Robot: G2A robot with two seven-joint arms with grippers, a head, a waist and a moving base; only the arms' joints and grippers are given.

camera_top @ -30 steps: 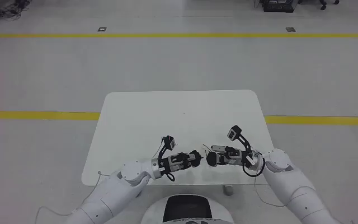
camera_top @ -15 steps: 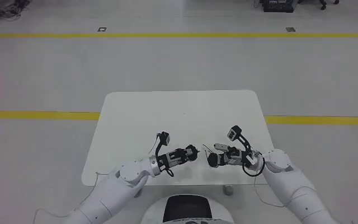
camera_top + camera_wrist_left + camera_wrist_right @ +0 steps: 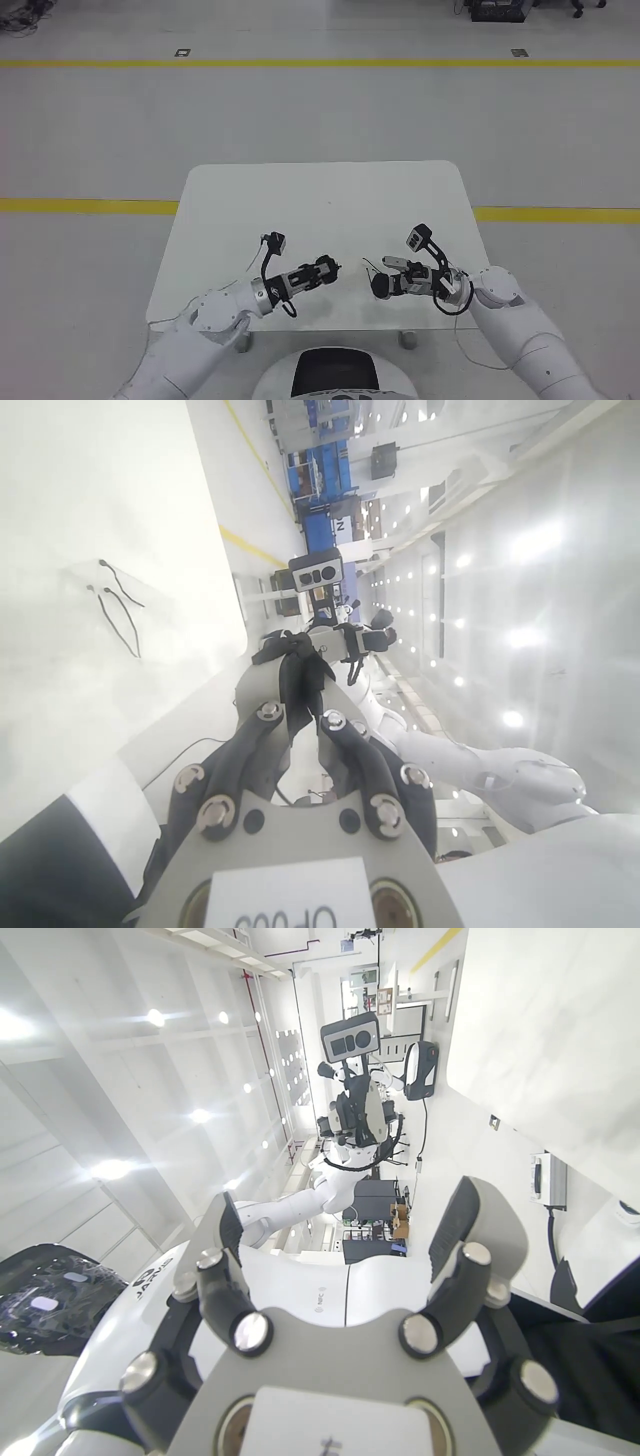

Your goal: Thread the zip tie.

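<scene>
Three thin, dark zip ties lie loose on the white table. They sit close together, each slightly curved, with their small heads at the same end. Seen from above, they are right by the tips of the right pincer.

The left pincer hangs over the near part of the table with its jaws drawn together, and I can make out nothing held between them. The right pincer faces it across a gap, jaws spread wide with nothing between them.

The ties look very light, slick and springy. They are stiff enough along their length to hold a curve, yet they will likely flick or slide away if pressed from one side. Lying flat, they give the pads little to bite on, so a raised part of a curve or the thicker head looks like the best first hold.

For threading, one pincer should probably grip just behind the head. The other should take the tail close to its tip, so the free end stays short and does not wobble on its way to the slot.
</scene>
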